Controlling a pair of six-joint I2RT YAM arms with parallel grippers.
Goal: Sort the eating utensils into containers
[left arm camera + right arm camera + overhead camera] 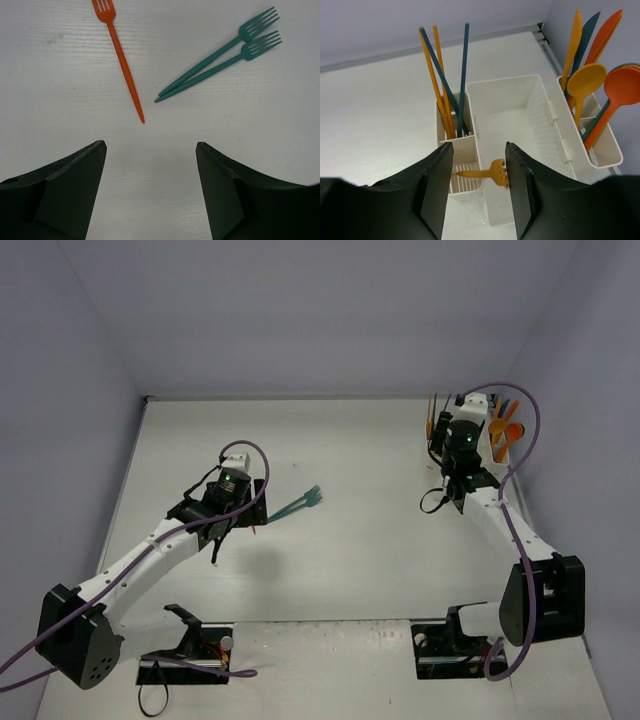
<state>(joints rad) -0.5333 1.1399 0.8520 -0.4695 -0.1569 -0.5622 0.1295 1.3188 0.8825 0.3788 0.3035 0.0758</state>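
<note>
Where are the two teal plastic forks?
In the left wrist view the teal plastic forks lie together on the table, ahead of the left gripper, right of the orange plastic fork.

three forks (pixel 122 65) on the table (pixel 380 540), well left of holder (pixel 540 115).

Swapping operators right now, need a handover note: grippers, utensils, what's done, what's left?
Left gripper: open, empty, over the table.
Right gripper: jaws apart above the white compartmented plastic holder; a yellow-orange plastic fork lies crosswise between them, grip unclear.
Done: orange and teal handles stand in one end compartment, spoons and knives in the other end.
Left: one orange plastic fork and two teal plastic forks lying on the table.
</note>
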